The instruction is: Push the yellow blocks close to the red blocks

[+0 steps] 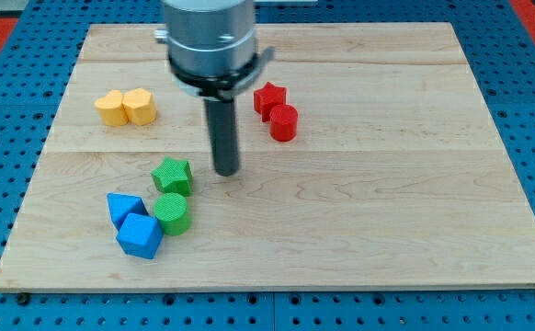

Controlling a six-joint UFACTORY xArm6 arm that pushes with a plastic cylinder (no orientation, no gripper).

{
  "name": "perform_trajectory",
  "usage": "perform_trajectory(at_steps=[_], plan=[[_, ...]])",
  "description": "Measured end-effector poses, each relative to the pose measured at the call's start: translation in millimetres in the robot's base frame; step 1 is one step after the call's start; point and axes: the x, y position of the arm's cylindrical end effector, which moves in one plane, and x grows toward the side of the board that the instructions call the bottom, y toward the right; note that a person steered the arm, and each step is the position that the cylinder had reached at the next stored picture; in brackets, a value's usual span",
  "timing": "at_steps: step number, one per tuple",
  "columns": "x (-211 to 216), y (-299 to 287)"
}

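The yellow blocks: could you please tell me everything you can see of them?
The yellow blocks are two small chunky pieces of matte, plastic-looking material, lying flat on the wooden board near the view's upper left. They sit side by side, touching each other; their exact shapes are hard to make out. Nothing else touches them. My tip is well to their lower right, and the red blocks lie farther right, across bare wood.

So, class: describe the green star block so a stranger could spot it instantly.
Start at the wooden board and find the cluster near its lower left. The green star block tops that cluster, just left of my tip. Its neighbour, the green cylinder, is round.
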Motion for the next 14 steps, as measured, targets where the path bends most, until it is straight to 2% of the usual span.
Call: perform_trajectory(at_steps=[1,2,3,4,5,6,7,8,9,10,11,12,13,14], plan=[[12,-26],[23,-8],[25,106],[1,166],[-28,158],[-33,158],[-24,57],[-50,-70],[-53,-175],[-78,-178],[-82,-117],[-87,-128],[-112,-156],[-112,-93]])
